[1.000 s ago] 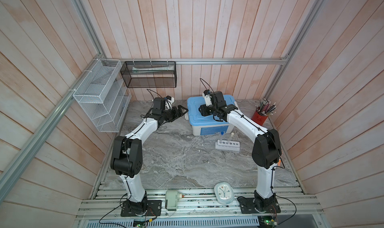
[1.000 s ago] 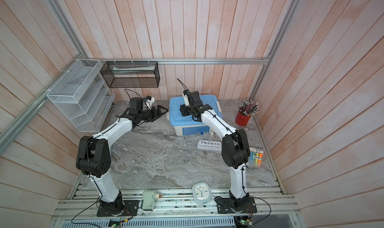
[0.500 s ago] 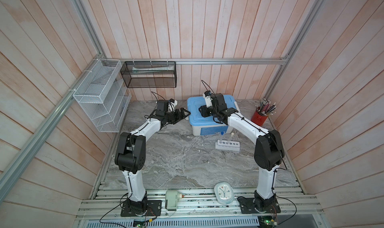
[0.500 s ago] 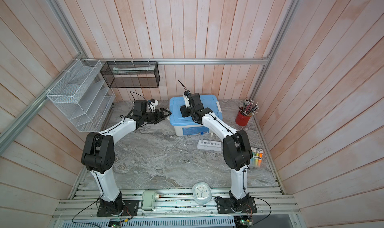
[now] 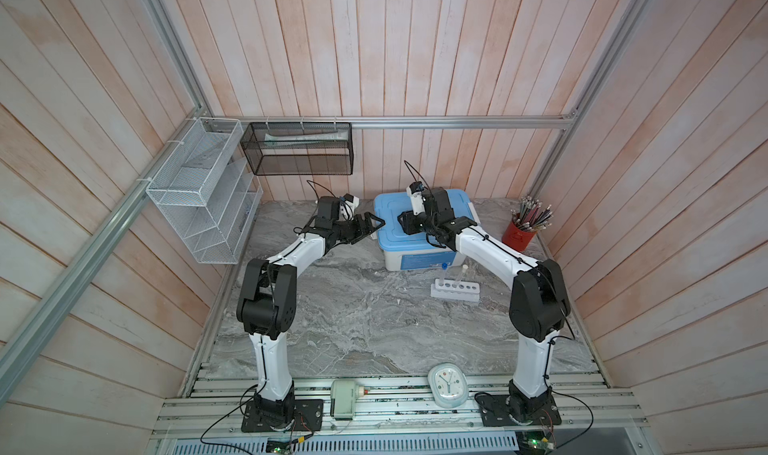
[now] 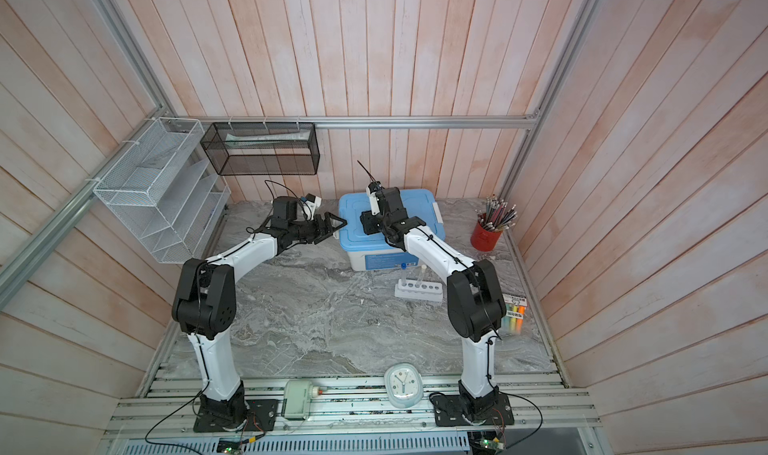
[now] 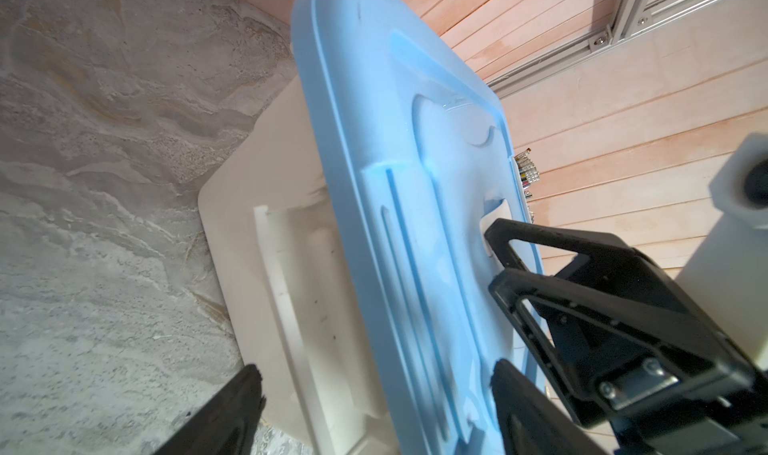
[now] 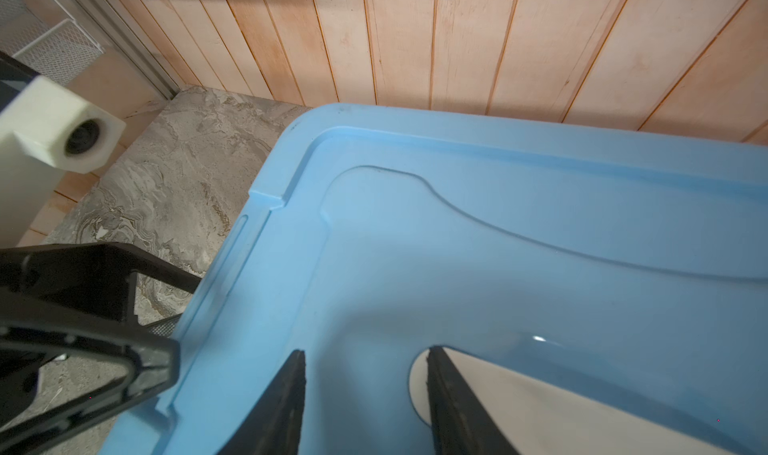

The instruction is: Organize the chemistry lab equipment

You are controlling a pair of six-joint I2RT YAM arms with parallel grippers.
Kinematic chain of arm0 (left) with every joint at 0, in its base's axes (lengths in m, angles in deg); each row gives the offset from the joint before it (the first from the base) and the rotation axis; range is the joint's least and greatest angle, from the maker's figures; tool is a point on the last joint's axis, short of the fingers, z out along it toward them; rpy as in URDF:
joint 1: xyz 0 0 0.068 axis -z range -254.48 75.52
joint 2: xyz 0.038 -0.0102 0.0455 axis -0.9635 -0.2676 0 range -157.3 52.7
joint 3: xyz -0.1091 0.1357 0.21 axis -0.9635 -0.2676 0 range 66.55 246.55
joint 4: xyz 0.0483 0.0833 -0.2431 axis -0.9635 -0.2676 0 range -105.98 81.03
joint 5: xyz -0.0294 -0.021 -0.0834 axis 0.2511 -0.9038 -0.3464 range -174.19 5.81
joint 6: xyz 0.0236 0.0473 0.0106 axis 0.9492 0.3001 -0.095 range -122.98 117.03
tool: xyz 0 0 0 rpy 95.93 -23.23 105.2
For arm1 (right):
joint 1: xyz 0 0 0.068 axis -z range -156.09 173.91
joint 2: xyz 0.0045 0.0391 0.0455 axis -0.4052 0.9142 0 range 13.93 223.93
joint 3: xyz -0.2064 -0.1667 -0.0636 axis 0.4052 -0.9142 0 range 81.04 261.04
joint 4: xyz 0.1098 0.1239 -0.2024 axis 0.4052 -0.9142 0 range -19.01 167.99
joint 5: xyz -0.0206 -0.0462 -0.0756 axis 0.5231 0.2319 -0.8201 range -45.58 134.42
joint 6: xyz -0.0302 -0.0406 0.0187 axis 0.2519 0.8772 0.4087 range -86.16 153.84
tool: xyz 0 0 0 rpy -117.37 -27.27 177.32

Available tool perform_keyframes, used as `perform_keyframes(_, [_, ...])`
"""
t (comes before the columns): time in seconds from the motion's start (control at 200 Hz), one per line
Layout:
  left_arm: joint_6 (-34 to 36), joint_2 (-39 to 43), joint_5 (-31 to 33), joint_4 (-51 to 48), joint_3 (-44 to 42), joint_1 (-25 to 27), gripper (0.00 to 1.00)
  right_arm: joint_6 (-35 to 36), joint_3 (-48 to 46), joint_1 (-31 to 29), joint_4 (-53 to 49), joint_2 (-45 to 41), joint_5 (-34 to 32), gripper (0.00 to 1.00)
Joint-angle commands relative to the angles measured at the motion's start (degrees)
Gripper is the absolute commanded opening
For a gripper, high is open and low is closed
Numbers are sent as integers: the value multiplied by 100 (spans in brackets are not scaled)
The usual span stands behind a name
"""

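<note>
A white rack (image 5: 455, 289) (image 6: 419, 293) stands on the marble in front of a white bin with a blue lid (image 5: 390, 208) (image 6: 353, 212). A blue-capped test tube (image 5: 444, 271) and a white-capped one (image 5: 462, 275) stand upright in the rack. My left gripper (image 5: 374, 226) (image 7: 380, 390) is open at the bin's left side, its jaws straddling the lid's edge. My right gripper (image 5: 404, 223) (image 8: 365, 355) hovers over the lid with its jaws apart. Blue lid and the end of a white handle show between them, and the handle (image 8: 519, 394) runs behind one finger.
A red cup of pencils (image 5: 519, 235) stands at the back right. A pack of highlighters (image 6: 514, 313) lies by the right wall. A pale clock (image 5: 448, 384) and a grey device (image 5: 345, 397) sit on the front rails. A white wire shelf (image 5: 199, 191) and a black mesh basket (image 5: 297, 149) hang at the back left.
My left gripper has moved right, up to the lid's left edge, and its elbow has swung forward. The right gripper has stayed over the lid.
</note>
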State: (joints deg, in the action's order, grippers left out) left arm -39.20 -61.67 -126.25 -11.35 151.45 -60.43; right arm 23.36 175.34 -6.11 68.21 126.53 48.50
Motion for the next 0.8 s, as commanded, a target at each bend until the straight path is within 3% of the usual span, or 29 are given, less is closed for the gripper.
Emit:
perform_keyframes(0.0, [-3, -155, -199, 184, 163, 28, 87, -130, -288, -55, -640, 45, -62, 49])
perform_keyframes(0.23, [-25, -174, -286, 197, 224, 28, 80, -113, -271, -52, -656, 43, -86, 49])
perform_keyframes(0.795, [482, -121, 367, -864, 877, 140, 63, -199, -522, -65, -503, 34, -87, 49])
